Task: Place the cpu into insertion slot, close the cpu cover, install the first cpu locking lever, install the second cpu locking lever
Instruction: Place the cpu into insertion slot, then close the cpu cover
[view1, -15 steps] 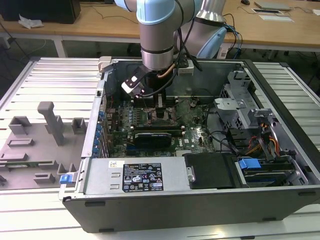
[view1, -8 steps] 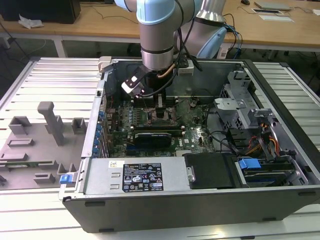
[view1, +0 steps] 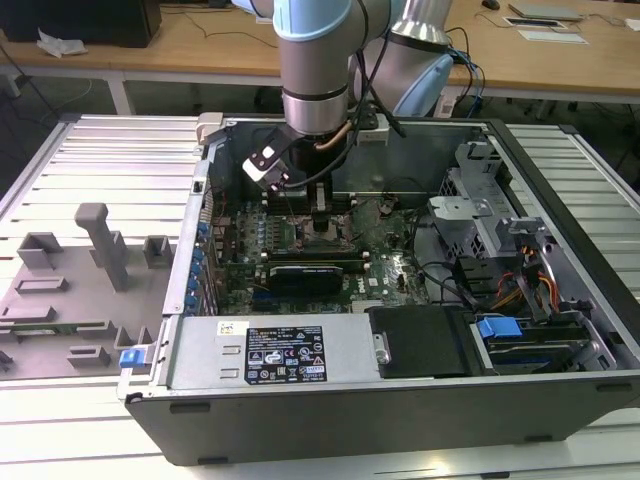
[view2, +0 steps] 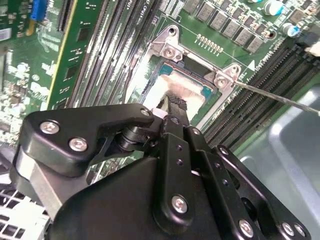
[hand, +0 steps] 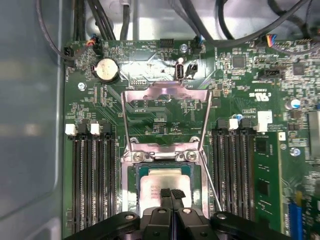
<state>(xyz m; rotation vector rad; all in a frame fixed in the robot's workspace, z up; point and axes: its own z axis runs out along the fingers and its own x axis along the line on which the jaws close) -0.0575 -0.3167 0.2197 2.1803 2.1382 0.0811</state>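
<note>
The cpu (hand: 159, 181) lies flat in the insertion slot (hand: 131, 186), its pale metal top showing in both wrist views (view2: 161, 89). My gripper (hand: 172, 193) is shut, its two black fingertips (view2: 176, 103) pressed together just over the chip's top, with nothing between them. The cpu cover (hand: 165, 91), a thin silvery frame, stands swung open behind the slot, and the board shows through its cut-out. A thin locking lever (view2: 280, 98) sticks out loose from the slot's corner. In the exterior view the gripper (view1: 320, 215) hangs over the slot (view1: 322, 238) inside the open computer case.
Long black memory slots (hand: 92, 180) run along both sides of the insertion slot (hand: 232, 170). A round coin battery (hand: 106, 70) and cable bundles (hand: 210, 20) lie beyond the cover. The case walls (view1: 400, 400), a drive cage (view1: 480, 190) and a grey fixture tray (view1: 70, 290) surround the board.
</note>
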